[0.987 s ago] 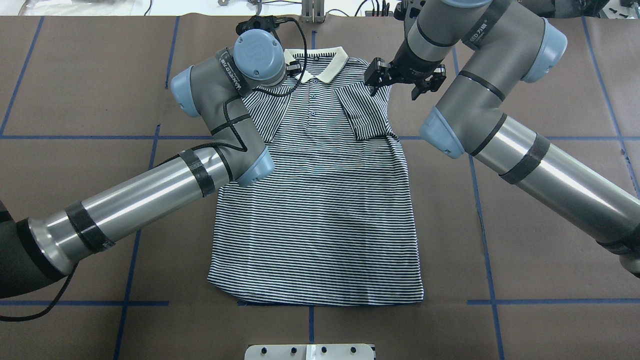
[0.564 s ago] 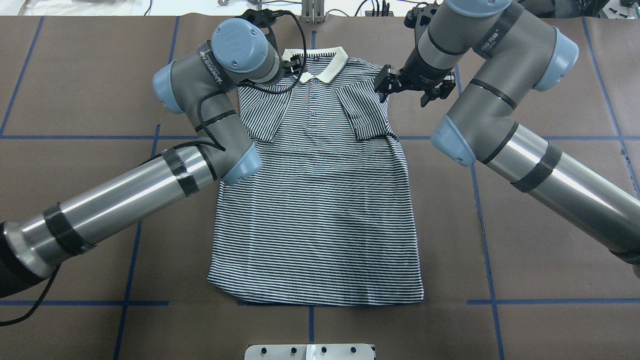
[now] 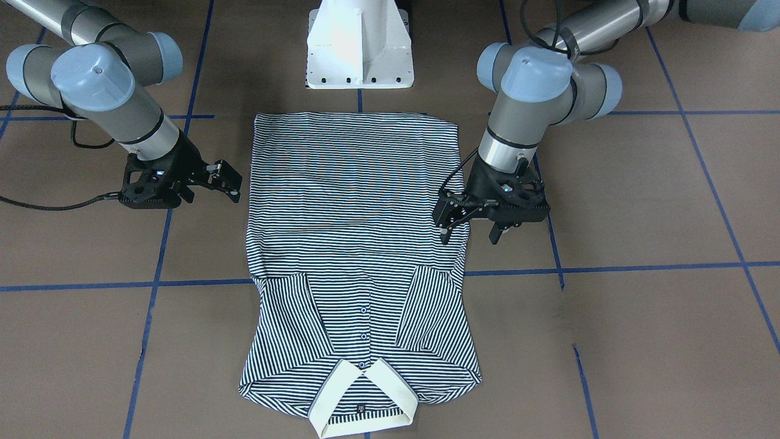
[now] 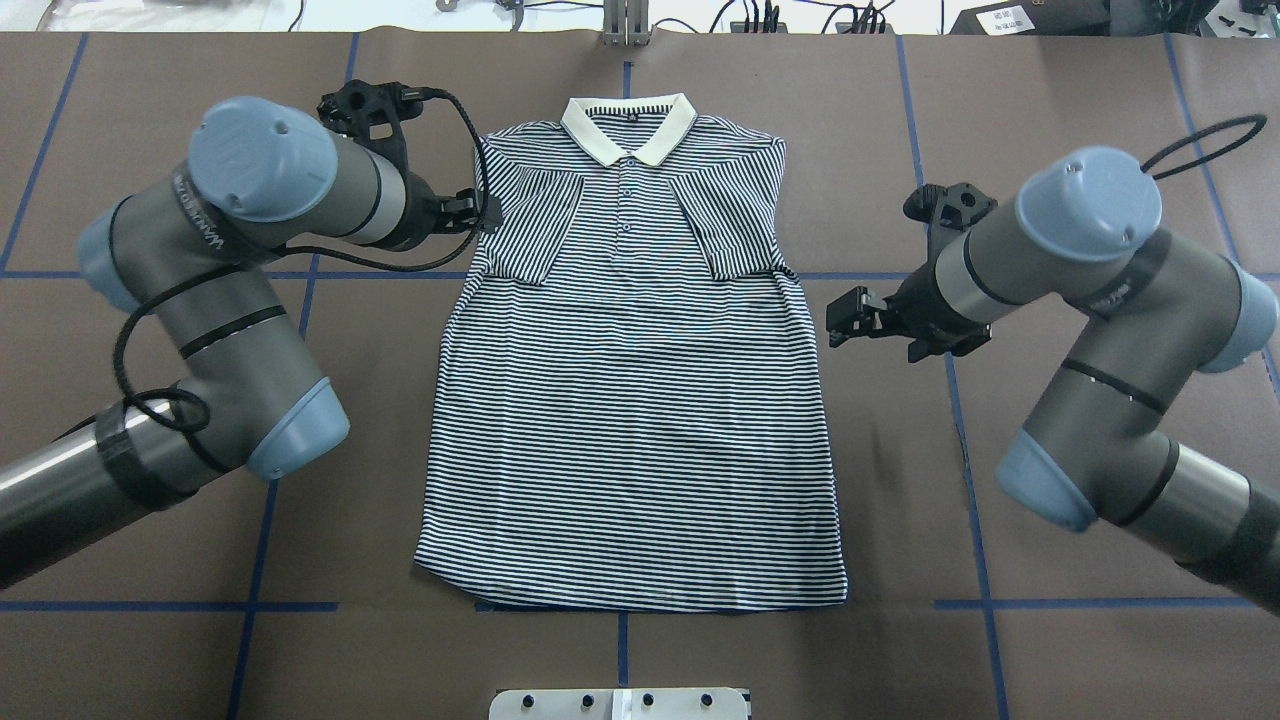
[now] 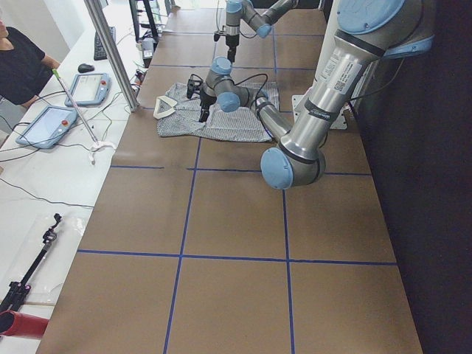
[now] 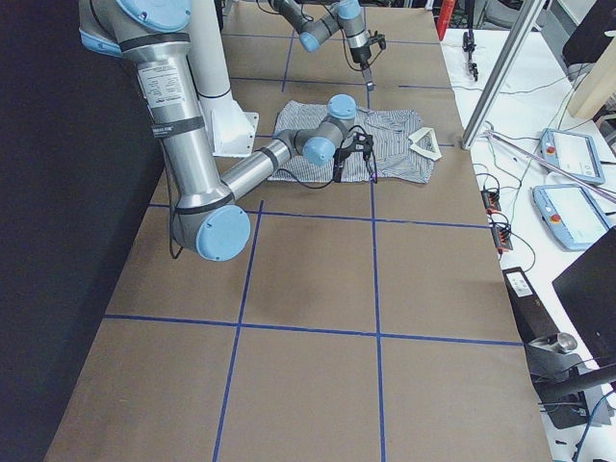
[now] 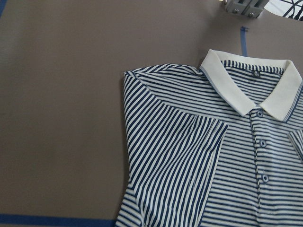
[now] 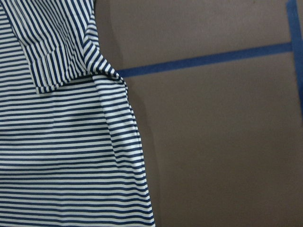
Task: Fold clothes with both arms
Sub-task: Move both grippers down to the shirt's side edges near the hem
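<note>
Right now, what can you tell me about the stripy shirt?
The polo shirt has thin navy-and-white stripes, a cream collar and a buttoned placket; it looks like soft knit. It lies flat, front up, on the brown table, both short sleeves folded in over the chest, collar away from the robot. The right end effector hangs beside it, apart. The left end effector is at its edge by a sleeve; it hangs above the shirt, not touching it.

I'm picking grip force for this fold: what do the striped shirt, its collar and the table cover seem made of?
Striped shirt: thin matte knit, probably cotton; it lies limp and ripples along its side edge. Collar: thicker cream knit, matte; its points lie crisp. Table cover: matte brown sheet, perhaps paper or vinyl; the look leaves it open.
</note>
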Motion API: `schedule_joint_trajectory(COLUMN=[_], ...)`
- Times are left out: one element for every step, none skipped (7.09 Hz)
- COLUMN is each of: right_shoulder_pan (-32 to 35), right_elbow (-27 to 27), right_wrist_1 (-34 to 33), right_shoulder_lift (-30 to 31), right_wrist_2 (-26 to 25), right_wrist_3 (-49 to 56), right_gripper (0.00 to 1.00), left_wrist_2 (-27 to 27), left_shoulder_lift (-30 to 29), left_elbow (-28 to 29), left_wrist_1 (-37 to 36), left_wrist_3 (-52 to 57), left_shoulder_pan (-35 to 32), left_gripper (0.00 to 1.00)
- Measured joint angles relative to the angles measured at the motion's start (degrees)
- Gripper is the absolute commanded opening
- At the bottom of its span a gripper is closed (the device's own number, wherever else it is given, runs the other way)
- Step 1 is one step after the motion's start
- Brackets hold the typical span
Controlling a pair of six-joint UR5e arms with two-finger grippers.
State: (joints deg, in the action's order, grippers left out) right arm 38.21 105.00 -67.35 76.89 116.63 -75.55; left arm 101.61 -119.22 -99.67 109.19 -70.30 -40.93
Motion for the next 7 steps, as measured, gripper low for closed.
schedule_joint_trajectory(right_shoulder_pan=[-6.2, -11.5, -15.9, -19.6, -22.4, -24.1, -25.1], right_elbow=[3.1, 5.8, 7.1, 7.6, 7.9, 8.2, 8.7], right_wrist_1=[3.6, 4.9, 5.3, 5.4, 5.2, 4.0, 2.1], right_shoulder_lift=[4.7, 8.3, 10.0, 10.5, 10.6, 10.2, 9.7], right_wrist_2=[-5.3, -9.5, -12.8, -15.7, -17.8, -19.3, -20.0], right_wrist_3=[-6.0, -10.0, -13.2, -15.8, -17.7, -18.5, -18.9], right_gripper=[1.00, 1.00, 1.00, 1.00, 1.00, 1.00, 1.00], left_wrist_2=[0.0, 0.0, -0.1, -0.2, -0.3, -0.4, -0.4], left_shoulder_lift=[3.2, 4.6, 4.9, 4.8, 4.7, 4.5, 4.2], left_elbow=[-5.5, -8.7, -10.0, -10.4, -10.6, -10.6, -10.7], left_wrist_1=[-1.4, -2.4, -2.9, -3.1, -3.5, -4.4, -5.1], left_wrist_3=[0.0, -0.1, -0.4, -0.6, -0.6, -0.6, -0.6], left_shoulder_pan=[0.3, 0.6, 1.0, 1.4, 1.6, 1.7, 1.8], left_gripper=[1.00, 1.00, 1.00, 1.00, 1.00, 1.00, 1.00])
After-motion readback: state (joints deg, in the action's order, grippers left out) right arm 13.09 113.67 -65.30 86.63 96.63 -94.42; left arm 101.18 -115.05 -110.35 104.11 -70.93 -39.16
